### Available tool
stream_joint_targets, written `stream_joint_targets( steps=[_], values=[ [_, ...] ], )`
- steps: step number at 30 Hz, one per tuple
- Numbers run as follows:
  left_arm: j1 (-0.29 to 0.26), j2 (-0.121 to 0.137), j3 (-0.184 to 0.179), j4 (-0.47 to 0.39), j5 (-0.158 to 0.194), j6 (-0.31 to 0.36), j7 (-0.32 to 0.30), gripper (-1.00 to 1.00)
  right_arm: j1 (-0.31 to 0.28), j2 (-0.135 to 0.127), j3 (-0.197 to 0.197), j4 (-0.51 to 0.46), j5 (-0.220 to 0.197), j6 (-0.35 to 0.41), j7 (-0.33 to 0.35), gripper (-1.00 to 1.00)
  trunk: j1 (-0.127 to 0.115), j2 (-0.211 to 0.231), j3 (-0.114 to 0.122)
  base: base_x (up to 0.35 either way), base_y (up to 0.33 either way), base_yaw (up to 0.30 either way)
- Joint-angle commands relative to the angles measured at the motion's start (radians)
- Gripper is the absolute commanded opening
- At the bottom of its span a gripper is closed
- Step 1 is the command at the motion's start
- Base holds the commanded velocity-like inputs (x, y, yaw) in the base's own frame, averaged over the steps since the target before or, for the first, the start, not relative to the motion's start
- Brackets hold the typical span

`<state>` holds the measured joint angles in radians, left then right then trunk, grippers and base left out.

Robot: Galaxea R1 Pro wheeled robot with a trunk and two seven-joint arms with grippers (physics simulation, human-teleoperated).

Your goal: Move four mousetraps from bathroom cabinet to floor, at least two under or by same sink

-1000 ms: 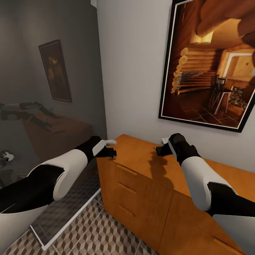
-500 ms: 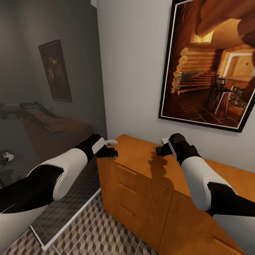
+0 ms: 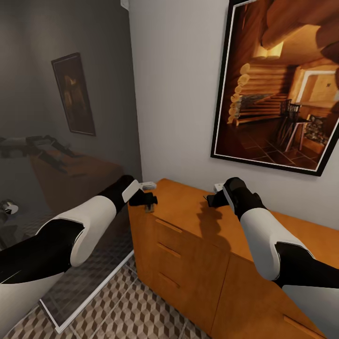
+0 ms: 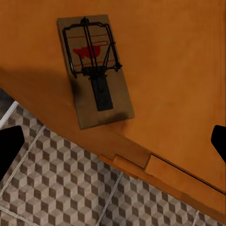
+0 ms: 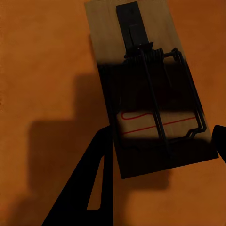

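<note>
The orange-brown cabinet (image 3: 188, 235) stands against the wall, its flat top under both arms. One mousetrap (image 4: 94, 70) lies on that top near the front edge, overhanging it slightly; my left gripper (image 4: 114, 143) hovers above it, open, with its dark fingertips (image 4: 9, 146) far apart. A second mousetrap (image 5: 150, 89) lies flat on the top, partly in shadow. My right gripper (image 5: 160, 160) is open with the trap's near end between its fingers (image 5: 89, 188). In the head view the left gripper (image 3: 149, 200) is over the cabinet's left corner and the right gripper (image 3: 212, 200) over its middle. Cube-patterned floor (image 3: 141, 310) lies below.
A glass panel (image 3: 70, 263) with a white bottom rail stands just left of the cabinet, reflecting my arm. A large framed cabin picture (image 3: 282, 84) hangs on the wall above the cabinet. Drawer handles (image 3: 168, 225) line the cabinet front.
My left gripper has crept slightly right and toward the wall over the cabinet's corner. The right arm has barely moved.
</note>
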<state>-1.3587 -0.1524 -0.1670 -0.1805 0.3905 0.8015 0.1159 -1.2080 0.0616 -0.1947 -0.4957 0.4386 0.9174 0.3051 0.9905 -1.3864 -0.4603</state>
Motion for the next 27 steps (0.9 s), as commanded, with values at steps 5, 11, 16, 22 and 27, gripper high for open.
stream_joint_targets(
  steps=[5, 11, 16, 22, 27],
  values=[
    [0.000, 0.001, -0.006, -0.013, 0.010, 0.001, 0.007, 1.00, -0.001, 0.001, -0.008, -0.001, 0.009, 0.002, 0.005, -1.00, 0.000, -0.001, -0.001, 0.000, 0.000, 0.000],
    [0.000, 0.002, -0.009, -0.018, 0.009, -0.001, 0.004, 1.00, -0.001, 0.000, -0.008, -0.001, 0.008, 0.002, 0.004, -1.00, 0.000, -0.001, -0.001, 0.000, 0.000, 0.000],
    [0.000, 0.001, -0.010, -0.018, 0.005, -0.003, 0.005, 1.00, -0.001, 0.001, -0.008, -0.001, 0.008, 0.001, 0.003, -1.00, 0.000, -0.001, -0.001, 0.000, 0.000, 0.000],
    [0.000, 0.000, -0.010, -0.018, 0.003, -0.004, 0.007, 1.00, -0.001, 0.001, -0.008, -0.001, 0.008, 0.001, 0.004, -1.00, 0.000, -0.001, -0.001, 0.054, 0.000, 0.000],
    [0.000, 0.001, -0.010, -0.017, 0.005, -0.005, 0.007, 1.00, -0.001, 0.001, -0.008, -0.001, 0.008, 0.001, 0.005, -1.00, 0.000, -0.001, -0.001, 0.237, 0.000, 0.000]
  ],
)
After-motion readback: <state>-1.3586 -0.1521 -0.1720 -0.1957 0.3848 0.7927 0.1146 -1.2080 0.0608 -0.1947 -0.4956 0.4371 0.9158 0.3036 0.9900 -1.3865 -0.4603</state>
